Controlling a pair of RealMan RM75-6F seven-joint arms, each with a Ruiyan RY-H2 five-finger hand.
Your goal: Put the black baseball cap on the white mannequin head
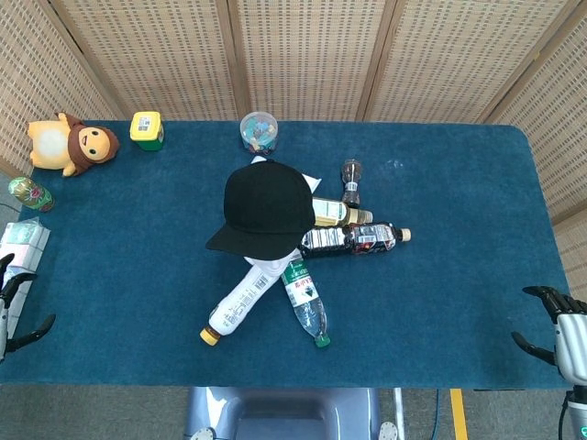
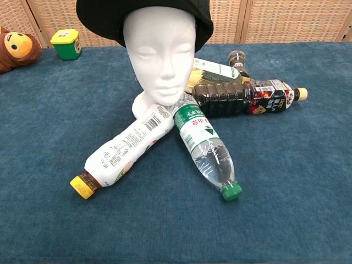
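The black baseball cap (image 1: pixel 264 205) sits on top of the white mannequin head (image 2: pixel 159 55), its brim (image 2: pixel 104 19) reaching out past the face. From the head view the cap hides nearly the whole head. My left hand (image 1: pixel 11 312) shows only as fingers at the far left edge, apart and holding nothing. At the lower right corner my right hand (image 1: pixel 556 335) sits with its fingers spread, also holding nothing. Both hands are far from the cap.
Several bottles lie around the mannequin base: a white-labelled one (image 1: pixel 237 307), a clear green-capped one (image 1: pixel 305 302), a dark one (image 1: pixel 353 238). A plush monkey (image 1: pixel 69 145), a yellow-green tub (image 1: pixel 146 129), a clear cup (image 1: pixel 259 131) and a green can (image 1: pixel 29 192) stand at the back and left.
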